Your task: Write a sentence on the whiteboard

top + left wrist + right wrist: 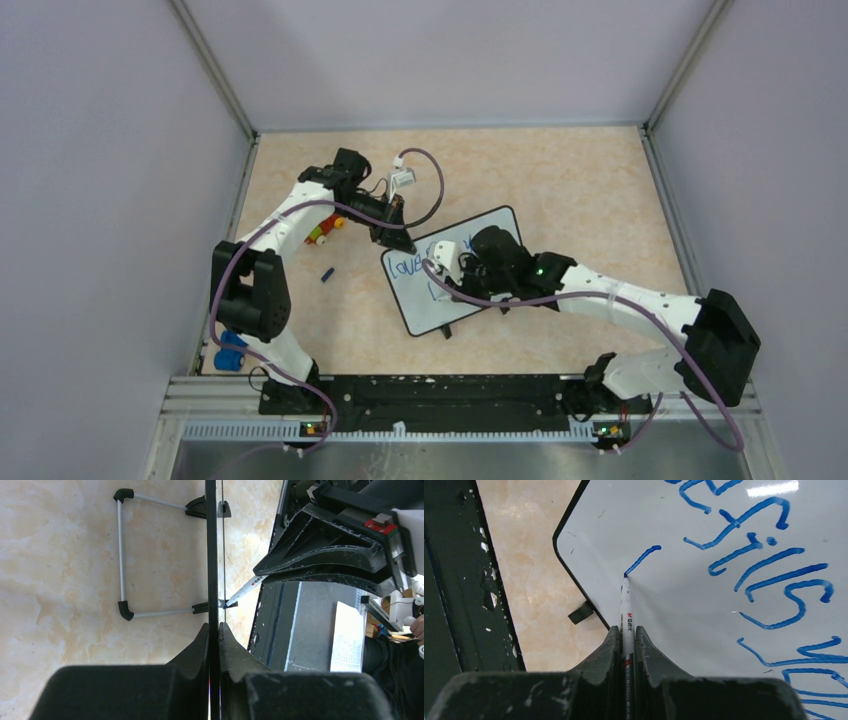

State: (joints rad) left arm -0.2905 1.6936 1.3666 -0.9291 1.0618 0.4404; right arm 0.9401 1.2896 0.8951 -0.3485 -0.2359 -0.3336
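Observation:
The whiteboard [422, 306] lies tilted on the table with blue lettering, the sentence [407, 265], across it. My left gripper [396, 238] is shut on the board's far left corner; in the left wrist view the black frame [212, 555] runs edge-on between the jaws of that gripper [214, 626]. My right gripper [627, 628] is shut on a white marker [626, 607]. The marker's blue tip touches the white surface [684, 605] at the end of a short fresh stroke, below the earlier letters [769, 560]. In the top view the right gripper [452, 268] hovers over the board's middle.
A small blue cap [327, 274] lies on the table left of the board. Colourful small items [322, 232] sit under the left arm, a blue object [230, 352] by its base. The board's wire stand [121, 555] sticks out behind it. Enclosure walls ring the table.

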